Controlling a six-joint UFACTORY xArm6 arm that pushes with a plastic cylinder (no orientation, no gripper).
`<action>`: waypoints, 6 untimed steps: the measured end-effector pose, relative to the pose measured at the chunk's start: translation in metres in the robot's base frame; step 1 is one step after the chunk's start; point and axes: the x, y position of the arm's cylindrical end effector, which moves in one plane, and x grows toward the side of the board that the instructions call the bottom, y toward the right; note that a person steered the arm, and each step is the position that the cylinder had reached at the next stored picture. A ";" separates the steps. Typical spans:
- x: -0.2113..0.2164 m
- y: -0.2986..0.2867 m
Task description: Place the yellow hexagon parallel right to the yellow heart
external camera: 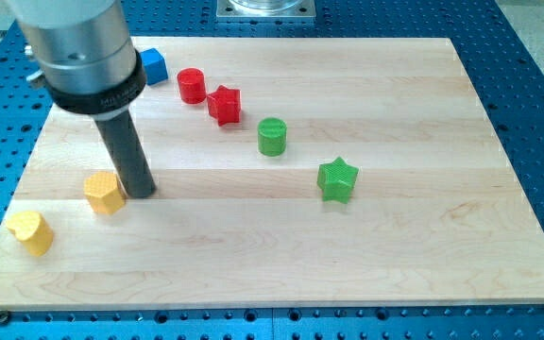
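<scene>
The yellow hexagon lies on the wooden board at the view's left. The yellow heart lies lower and further left, near the board's bottom left corner. My tip rests on the board just right of the yellow hexagon, touching or nearly touching its right side. The hexagon sits up and to the right of the heart, with a gap between them.
A blue cube sits at the top left, partly behind the arm's body. A red cylinder and a red star lie near the top. A green cylinder and a green star lie mid-board.
</scene>
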 end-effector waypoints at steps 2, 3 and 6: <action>0.028 -0.045; 0.034 -0.001; 0.058 -0.021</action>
